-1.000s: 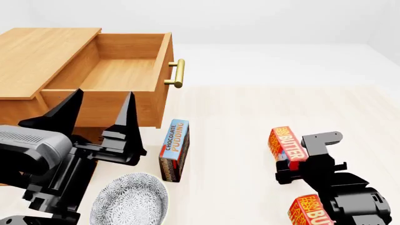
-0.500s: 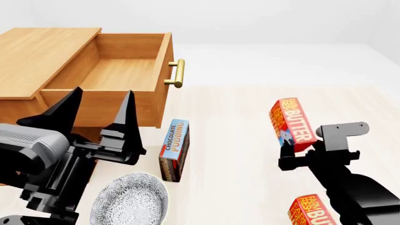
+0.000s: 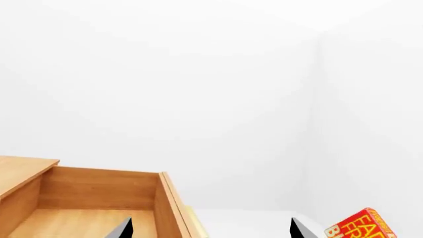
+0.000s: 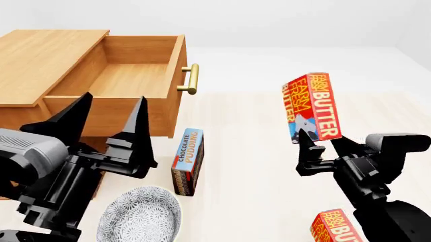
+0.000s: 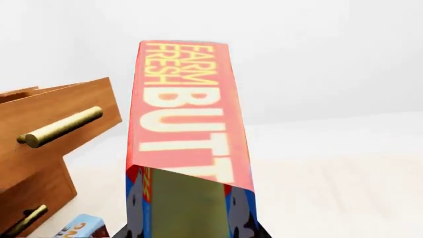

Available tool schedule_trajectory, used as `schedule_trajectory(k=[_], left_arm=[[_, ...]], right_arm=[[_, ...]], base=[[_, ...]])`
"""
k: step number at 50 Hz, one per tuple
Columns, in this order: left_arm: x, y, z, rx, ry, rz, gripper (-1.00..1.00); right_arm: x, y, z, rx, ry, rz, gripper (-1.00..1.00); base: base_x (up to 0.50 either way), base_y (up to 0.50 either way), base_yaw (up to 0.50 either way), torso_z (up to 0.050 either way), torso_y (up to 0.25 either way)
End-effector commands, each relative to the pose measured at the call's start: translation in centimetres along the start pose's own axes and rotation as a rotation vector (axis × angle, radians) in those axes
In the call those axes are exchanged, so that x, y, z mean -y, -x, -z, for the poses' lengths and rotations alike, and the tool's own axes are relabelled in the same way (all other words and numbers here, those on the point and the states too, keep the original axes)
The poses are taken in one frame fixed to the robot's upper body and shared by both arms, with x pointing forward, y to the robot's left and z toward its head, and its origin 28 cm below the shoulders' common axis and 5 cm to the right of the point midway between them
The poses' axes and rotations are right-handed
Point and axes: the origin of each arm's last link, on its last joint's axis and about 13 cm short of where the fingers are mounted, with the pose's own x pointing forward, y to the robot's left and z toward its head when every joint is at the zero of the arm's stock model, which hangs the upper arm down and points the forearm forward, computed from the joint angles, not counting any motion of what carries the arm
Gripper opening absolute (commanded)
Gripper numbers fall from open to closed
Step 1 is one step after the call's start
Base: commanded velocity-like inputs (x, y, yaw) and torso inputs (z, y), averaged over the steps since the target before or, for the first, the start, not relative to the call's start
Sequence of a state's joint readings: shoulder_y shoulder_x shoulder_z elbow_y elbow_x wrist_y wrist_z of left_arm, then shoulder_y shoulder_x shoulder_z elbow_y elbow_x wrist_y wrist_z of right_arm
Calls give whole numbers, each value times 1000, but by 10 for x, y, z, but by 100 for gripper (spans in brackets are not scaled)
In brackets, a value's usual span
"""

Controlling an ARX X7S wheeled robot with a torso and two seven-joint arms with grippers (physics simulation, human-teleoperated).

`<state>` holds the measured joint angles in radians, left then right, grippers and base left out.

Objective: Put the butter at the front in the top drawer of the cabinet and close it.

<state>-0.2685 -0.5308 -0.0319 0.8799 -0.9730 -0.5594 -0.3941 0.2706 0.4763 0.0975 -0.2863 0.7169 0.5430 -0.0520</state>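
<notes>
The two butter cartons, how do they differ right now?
The butter is lifted off the floor, upright, held in the right pincer; the second butter carton lies low at the picture's bottom edge, partly hidden by the arm. Both share red faces and yellow lettering.

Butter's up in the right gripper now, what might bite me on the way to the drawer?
The right gripper holds the butter only by its bottom end, so the tall carton may tip or slip. The path to the top drawer passes the brass handle, which it may clip. The open left gripper crowds the drawer front.
</notes>
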Motion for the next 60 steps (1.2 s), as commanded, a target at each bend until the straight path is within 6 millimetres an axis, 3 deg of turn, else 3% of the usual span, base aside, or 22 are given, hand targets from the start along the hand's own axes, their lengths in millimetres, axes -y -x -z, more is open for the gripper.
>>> schedule_trajectory(k=[1,16,47,60], left_arm=[[1,2,-5,-26,39,38,100],[-1,8,-16,-72,188,116,100],[-8,0,-24,-189,445,292,100],[-9,1,-27,-205,527,365,100]], right_arm=[[-12,5,-9,135,-94,-124,-100],[-22,2,6,157,-209,-340,-100],[-39,0,4,194,-353,-686,-100],[-54,-14,6,211,-426,-805,-100]], base=[[0,0,0,0,10],[0,0,0,0,1],[0,0,0,0,1],[0,0,0,1,1]])
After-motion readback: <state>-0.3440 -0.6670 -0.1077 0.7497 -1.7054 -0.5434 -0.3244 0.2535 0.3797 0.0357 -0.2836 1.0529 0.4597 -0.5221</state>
